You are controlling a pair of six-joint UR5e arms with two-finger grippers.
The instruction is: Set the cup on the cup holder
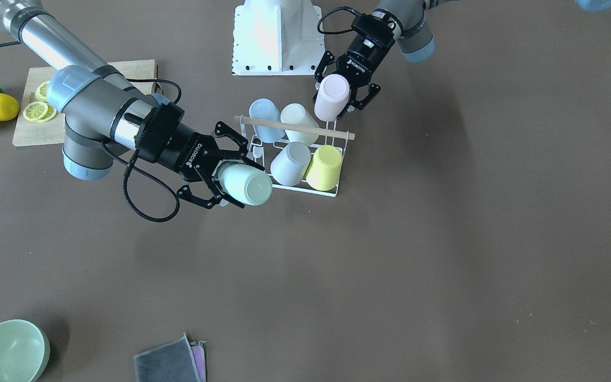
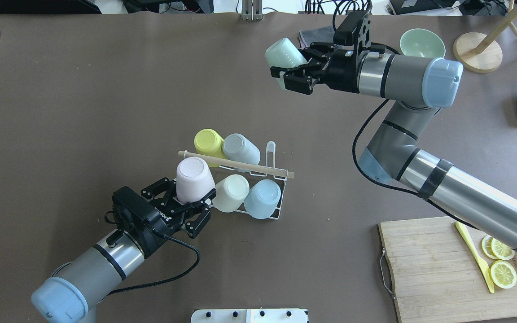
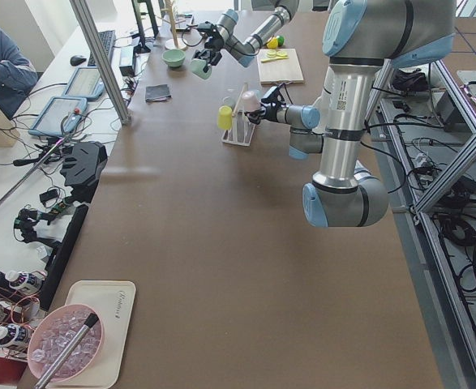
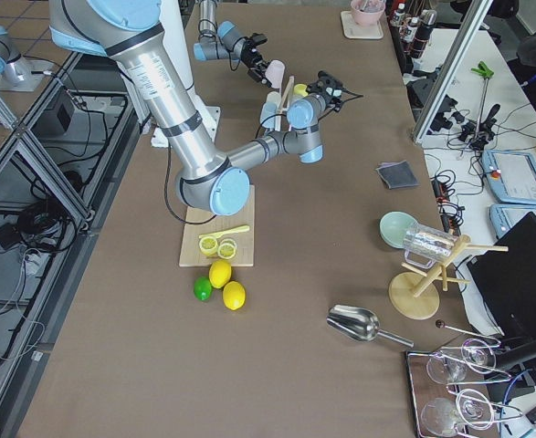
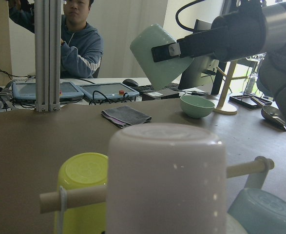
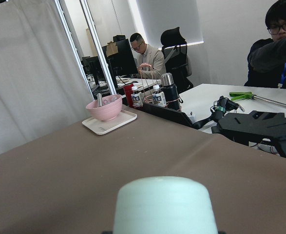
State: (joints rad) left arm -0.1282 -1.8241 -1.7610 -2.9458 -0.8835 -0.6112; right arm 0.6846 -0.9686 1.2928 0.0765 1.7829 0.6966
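My left gripper (image 2: 187, 198): it was clamped on the pink cup (image 2: 194, 179), one finger on each side of the cup's lower wall.
Pink cup: it stood upside down, base up, at the left end of the cup holder (image 2: 271, 152), just beside the cream cup (image 2: 231, 193). Its top edge was clear of the wooden rod (image 2: 258, 169). I could not tell whether it sat on a prong.
My right gripper (image 2: 291, 75): it was closed around the mint cup (image 2: 284, 54), with the fingers near the rim.
Mint cup: I held it tilted in the air, base pointing away from my wrist. In the overhead view it was well apart from the cup holder, toward the table's far side.
Cup holder: it stood on the brown table (image 2: 106, 112) between my two arms, with the rod running across its top.
Cups on it: the yellow cup (image 2: 208, 141) and the grey cup (image 2: 241, 150) were in the far row. The cream cup and the blue cup (image 2: 263, 198) were in the near row. All four were mouth down.
Elsewhere: a wooden board (image 2: 438, 264) with lemon slices (image 2: 502, 273) lay near my right arm. A green bowl (image 2: 421, 42) sat beyond it.
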